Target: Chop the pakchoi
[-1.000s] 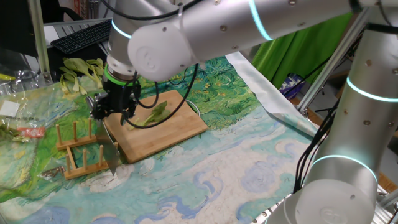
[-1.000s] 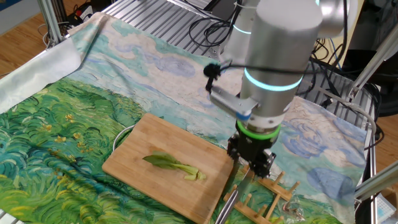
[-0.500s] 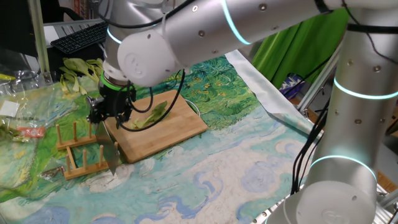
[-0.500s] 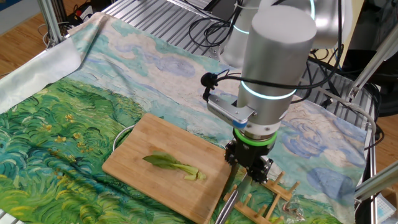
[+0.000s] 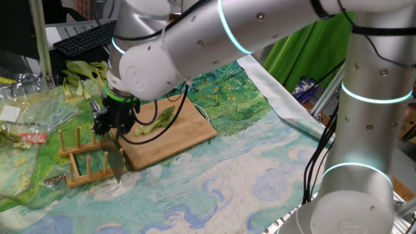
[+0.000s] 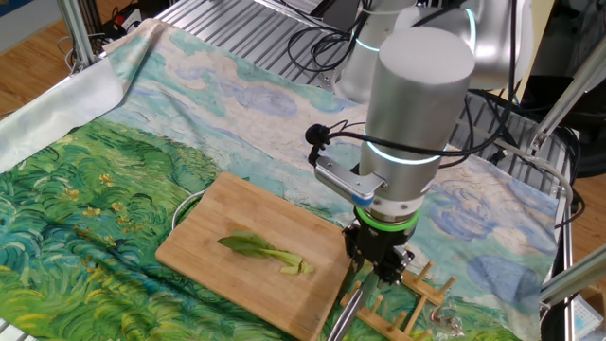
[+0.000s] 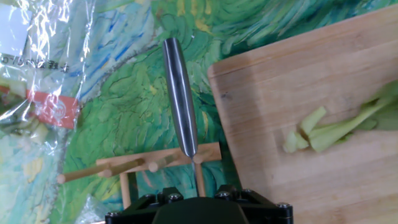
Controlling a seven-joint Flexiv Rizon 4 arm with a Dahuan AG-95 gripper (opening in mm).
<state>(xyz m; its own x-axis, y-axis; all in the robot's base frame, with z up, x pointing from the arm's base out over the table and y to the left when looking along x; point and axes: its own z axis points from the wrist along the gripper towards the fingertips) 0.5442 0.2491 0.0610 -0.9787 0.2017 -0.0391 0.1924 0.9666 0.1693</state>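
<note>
Painted cloth (image 6: 114,180), swirled in greens and blues, covers the table in both fixed views; we note it runs under everything. Over it bends the silver-grey arm (image 6: 417,114) with its glowing teal rings, the wrist pointing down.

Next in size, the bamboo cutting board (image 6: 237,227) lies flat on the cloth. On it rests the pakchoi (image 6: 265,254), a single small stalk, dark leaf at one end, pale stem at the other, lying near the board's middle. In the hand view we see only its pale stem end (image 7: 317,130) on the board, with a short piece beside it.

Just off the board's edge stands a small wooden peg rack (image 5: 81,156), pegs upright. A knife sits in it: its metal handle (image 7: 180,93) rises from the rack toward the hand camera, and in one fixed view the blade (image 5: 117,162) hangs down between the pegs.

The gripper (image 6: 379,270) hangs directly over the rack and the knife handle, beside the board and apart from the pakchoi. Its fingers are hidden by the black housing in the hand view and too small and dark in the fixed views; we cannot tell whether they are parted or closed on the handle.

At the far side, a group of larger pakchoi stalks (image 5: 84,75) and clear plastic wrapping (image 7: 43,68).
</note>
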